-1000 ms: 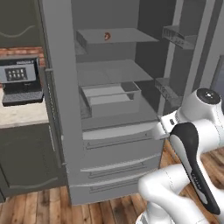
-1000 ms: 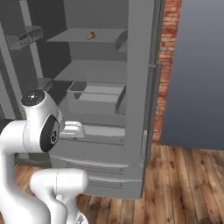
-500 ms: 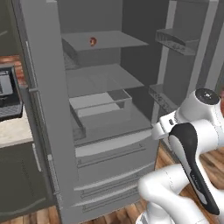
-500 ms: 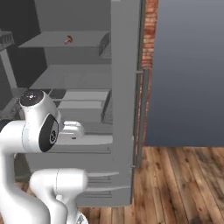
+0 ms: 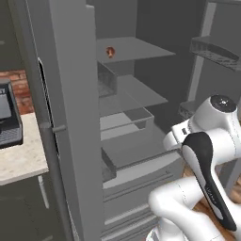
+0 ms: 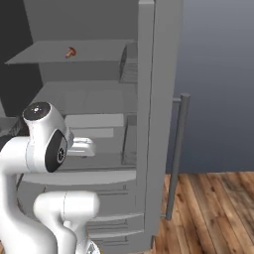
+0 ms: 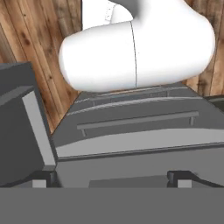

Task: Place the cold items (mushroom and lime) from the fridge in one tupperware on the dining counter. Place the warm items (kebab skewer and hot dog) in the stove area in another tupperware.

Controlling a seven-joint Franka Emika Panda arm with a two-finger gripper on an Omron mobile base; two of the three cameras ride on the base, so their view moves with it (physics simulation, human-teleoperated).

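Observation:
A small red-brown mushroom [image 5: 109, 52] lies on the upper shelf of the open fridge [image 5: 136, 155], far above my hand; it also shows as the mushroom [image 6: 71, 51] at the top left of the right base view. My gripper [image 7: 110, 179] is open, its two dark fingertips [image 7: 40, 178] far apart with nothing between them. It points down at the fridge's lower drawer fronts, where a long bar handle [image 7: 135, 120] runs across. The white arm [image 5: 207, 141] stands just in front of the fridge's middle shelves.
The left fridge door [image 5: 66, 117] stands open close by, and the right door [image 6: 158, 99] with its bar handle juts out on the other side. A clear bin [image 5: 123, 107] sits on a middle shelf. A dark appliance [image 5: 8, 117] rests on a pale counter [image 5: 23, 160]. Wood floor [image 6: 213, 208] lies to the right.
The whole picture has shifted: the base has driven closer to the fridge and leftward, so the fridge looms larger. The gripper has stayed open.

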